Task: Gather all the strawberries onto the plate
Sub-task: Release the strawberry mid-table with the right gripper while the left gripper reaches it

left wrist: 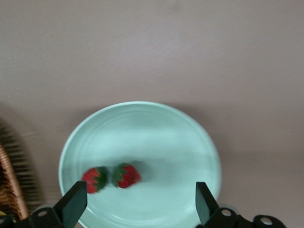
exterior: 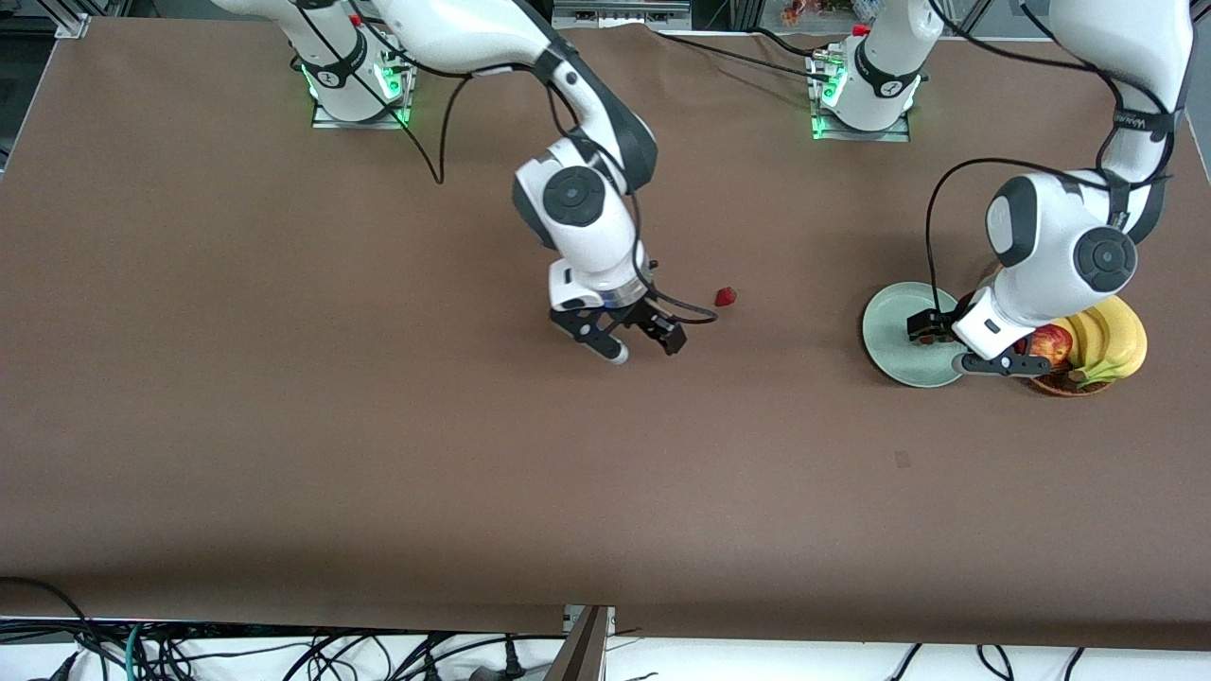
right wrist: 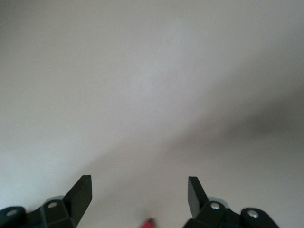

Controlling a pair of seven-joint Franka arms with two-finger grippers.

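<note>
Strawberries are in two places. Two strawberries (left wrist: 111,177) lie side by side on the plate (left wrist: 156,133), touching or almost touching, with their green caps turned toward each other. The left gripper (left wrist: 137,202) hangs just above them with its fingers (left wrist: 73,202) spread wide and nothing between them; one berry sits close to one fingertip, the other more toward the middle of the gap. A third strawberry (exterior: 726,296) lies alone on the brown table (exterior: 284,426), near the middle, well apart from the plate (exterior: 894,326). The right gripper (exterior: 643,345) is well above the table, a little to one side of this berry, also wide open and holding nothing.

The front view shows the plate standing against a wicker basket (exterior: 1064,383) with an apple (exterior: 1050,342) and bananas (exterior: 1107,340), at the left arm's end of the table, but the left arm covers the two berries there. Only the left wrist view shows them clearly, with a bit of the basket (left wrist: 12,183) at its edge. The right wrist view shows mostly bare table between its fingers (right wrist: 80,192), and only a small red spot (right wrist: 148,222) at the picture's edge.
</note>
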